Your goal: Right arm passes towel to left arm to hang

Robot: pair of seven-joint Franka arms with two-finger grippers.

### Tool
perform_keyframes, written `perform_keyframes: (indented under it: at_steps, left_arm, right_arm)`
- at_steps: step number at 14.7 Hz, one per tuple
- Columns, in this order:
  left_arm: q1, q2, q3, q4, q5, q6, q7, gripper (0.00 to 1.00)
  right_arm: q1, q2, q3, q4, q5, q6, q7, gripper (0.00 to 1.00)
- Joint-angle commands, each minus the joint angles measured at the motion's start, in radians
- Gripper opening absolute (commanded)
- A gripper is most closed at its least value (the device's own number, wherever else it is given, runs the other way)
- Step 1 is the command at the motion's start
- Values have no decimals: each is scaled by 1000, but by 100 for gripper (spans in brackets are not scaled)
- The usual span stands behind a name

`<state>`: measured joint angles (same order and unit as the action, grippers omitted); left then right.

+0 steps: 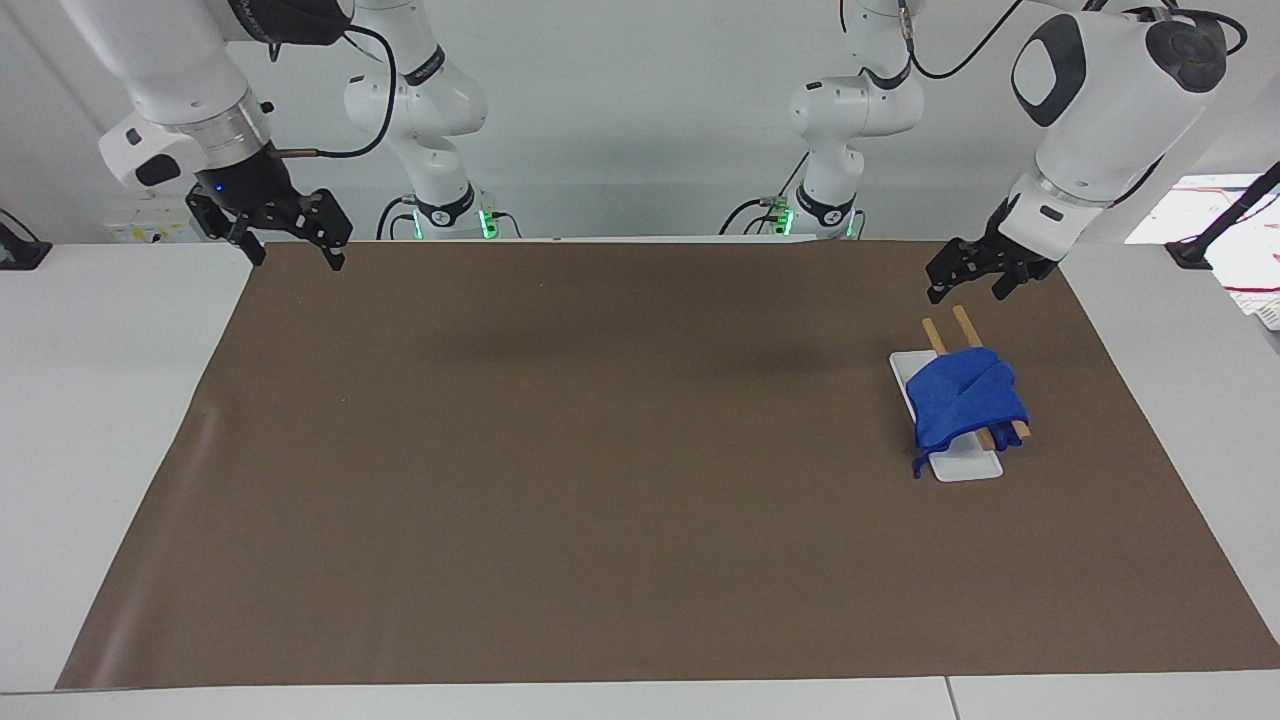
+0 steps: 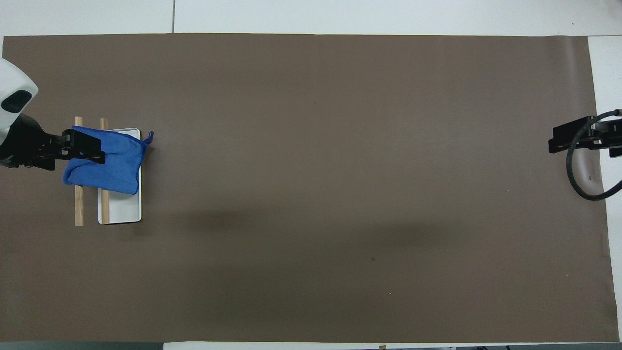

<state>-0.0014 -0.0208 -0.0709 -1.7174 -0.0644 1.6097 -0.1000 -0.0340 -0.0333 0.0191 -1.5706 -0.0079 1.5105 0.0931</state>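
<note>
- You've got the towel [image 1: 968, 398] draped over two wooden dowels [image 1: 964, 326] that sit above a white rectangular tray [image 1: 968, 466], near the left arm's end of the tabletop [image 1: 120, 420]. The blue cloth lies bunched, covering most of the rods' middle; both rod ends stick out on the robots' side and, in the overhead view, on the side away from them too.
- Towel's cord loop [image 2: 149, 136] hangs off one corner, over the tray's edge toward the tabletop centre.
- Tray sits on the brown mat [image 1: 600, 450], which covers most of the tabletop; the tray's end nearer the robots is bare, the rest under the cloth.
- Left tool [image 1: 966, 276]: up in the air over the mat, above the towel and rack, fingers spread, nothing between them. Not touching towel or rods in the facing view. From overhead its tip overlaps the towel's edge, well above it.
- Left arm [image 1: 1095, 110] comes in from the mat's edge at its own end, wrist tilted down twd the rack.
- Right tool [image 1: 290, 240]: over the mat's edge at the right arm's end, about midway along. Fingers spread, empty.
- Right arm [image 1: 170, 70] waits there, well apart from the towel; black cable loops to its wrist.
</note>
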Motion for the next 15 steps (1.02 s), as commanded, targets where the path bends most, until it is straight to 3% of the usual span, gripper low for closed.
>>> perform_keyframes:
  at_steps: [1, 15]
  left_arm:
    - [-11, -33, 13, -54, 21, -1, -33, 100]
    - [1, -33, 13, -39, 58, 12, -14, 100]
  right_arm:
    - [-12, -11, 4, -6, -4, -6, -24, 100]
    - [-12, -13, 4, -6, -4, -6, -22, 100]
